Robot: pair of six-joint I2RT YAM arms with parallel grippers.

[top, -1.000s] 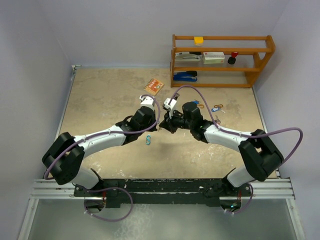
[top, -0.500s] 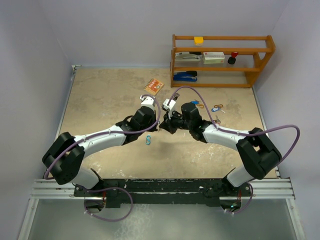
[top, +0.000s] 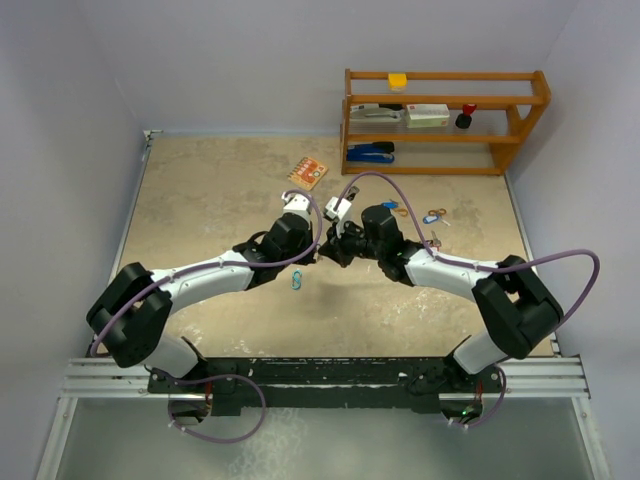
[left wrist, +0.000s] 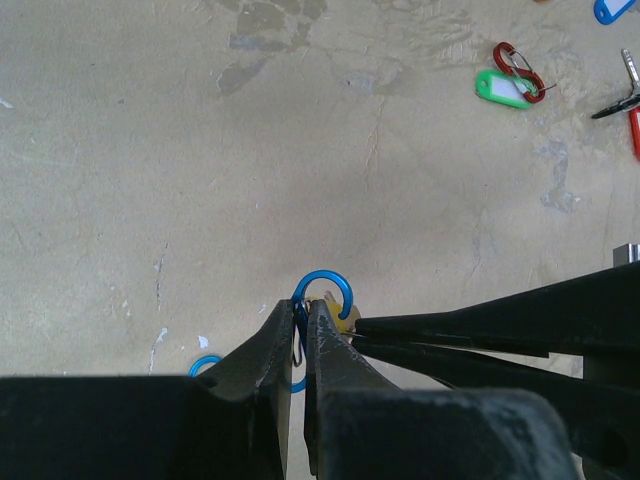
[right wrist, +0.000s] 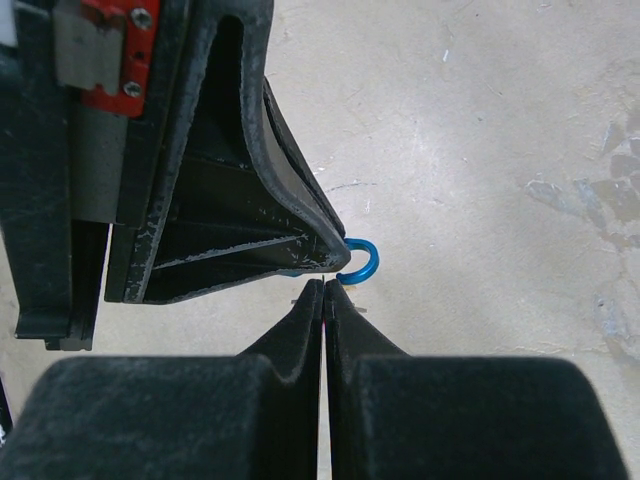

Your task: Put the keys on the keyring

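Left gripper (left wrist: 301, 315) pinches the blue keyring (left wrist: 331, 283), presenting its loop to the right gripper (right wrist: 323, 290). That one is pressed together with a yellow bit (left wrist: 345, 320) at its tips; we judge it a key, unconfirmed. Other keys (top: 433, 216) lie well apart.

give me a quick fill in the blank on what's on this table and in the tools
1. The left tool is shut on a clip coloured ___.
2. The tag lying beside the red clip is ___.
3. The yellow block sits on top of the wooden ___.
Missing words: blue; green; shelf.
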